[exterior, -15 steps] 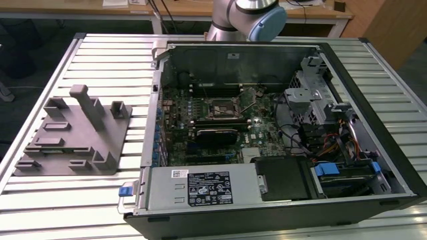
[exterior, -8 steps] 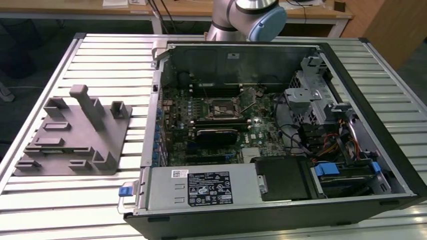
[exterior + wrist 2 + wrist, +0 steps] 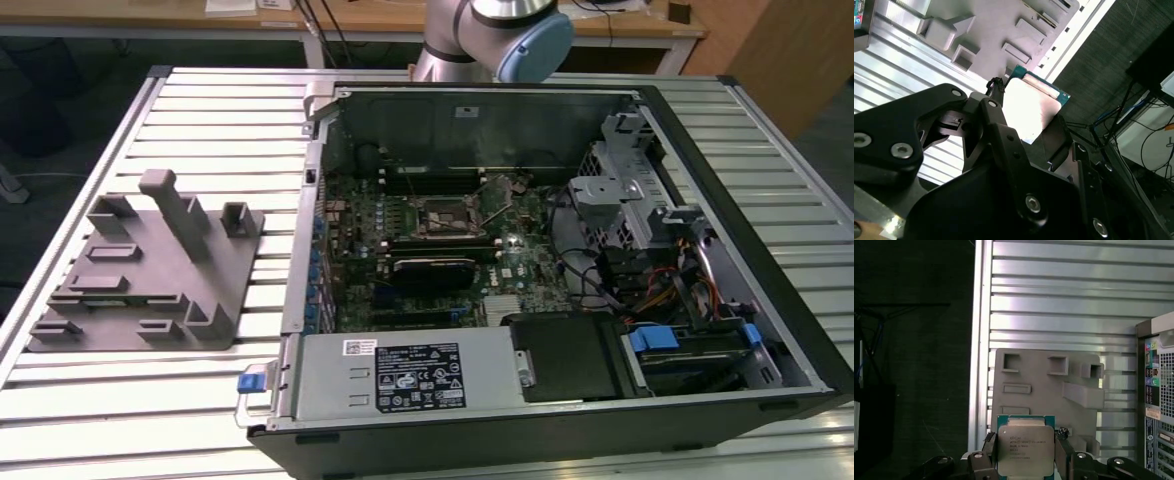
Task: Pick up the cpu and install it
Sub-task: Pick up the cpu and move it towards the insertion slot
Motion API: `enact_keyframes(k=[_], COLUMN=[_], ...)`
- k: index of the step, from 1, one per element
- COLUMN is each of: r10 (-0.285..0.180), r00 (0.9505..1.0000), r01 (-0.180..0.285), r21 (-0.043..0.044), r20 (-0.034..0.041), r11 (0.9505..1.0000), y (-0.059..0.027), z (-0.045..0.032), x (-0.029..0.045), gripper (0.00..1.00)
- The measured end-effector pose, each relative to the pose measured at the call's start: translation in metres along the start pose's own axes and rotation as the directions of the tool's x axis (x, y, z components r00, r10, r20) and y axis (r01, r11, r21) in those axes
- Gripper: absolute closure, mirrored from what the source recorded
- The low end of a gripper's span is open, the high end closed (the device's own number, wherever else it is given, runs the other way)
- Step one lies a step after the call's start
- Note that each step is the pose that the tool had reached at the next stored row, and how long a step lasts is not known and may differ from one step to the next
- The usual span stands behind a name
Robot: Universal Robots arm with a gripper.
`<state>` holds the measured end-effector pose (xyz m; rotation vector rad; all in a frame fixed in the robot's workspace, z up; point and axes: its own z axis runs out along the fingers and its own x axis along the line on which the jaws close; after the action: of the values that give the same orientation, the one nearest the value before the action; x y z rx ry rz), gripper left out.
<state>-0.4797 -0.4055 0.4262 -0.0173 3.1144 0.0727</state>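
The gripper's [image 3: 1026, 437] body runs out of the picture in both wrist views, so only its black links and fingers [image 3: 1063, 450] can be made out. The fingers are clamped on the cpu [image 3: 1026, 452], one against each of two opposite edges. The chip's edge nearest the gripper body is cut off in the first wrist view. It is a flat square with a silver-grey metal lid over a green rim. In the second wrist view glare washes its face to white. It hangs in the air, touching nothing but the fingers.

Beyond the fingertips the grey fixture block [image 3: 1046, 385] lies on the slatted metal table [image 3: 1054, 290], well apart from the chip. To one side of the fingers stands the open computer case [image 3: 534, 125], with a black-framed socket [image 3: 447, 215] on its motherboard [image 3: 521, 260]. In the exterior view the arm [image 3: 487, 35] rises behind the case, its upper part cut off.
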Motion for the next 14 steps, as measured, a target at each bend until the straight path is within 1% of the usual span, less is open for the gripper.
enact_keyframes(k=[2,14], r10=[0.000,0.000], r00=[1.0000,1.0000], r01=[0.000,0.000], r21=[-0.0001,-0.0001], r20=[0.0002,0.0002], r11=[1.0000,1.0000], y=[0.0000,0.0006], z=[0.0002,0.0008], x=[-0.0021,-0.0223], gripper=[0.45,0.45])
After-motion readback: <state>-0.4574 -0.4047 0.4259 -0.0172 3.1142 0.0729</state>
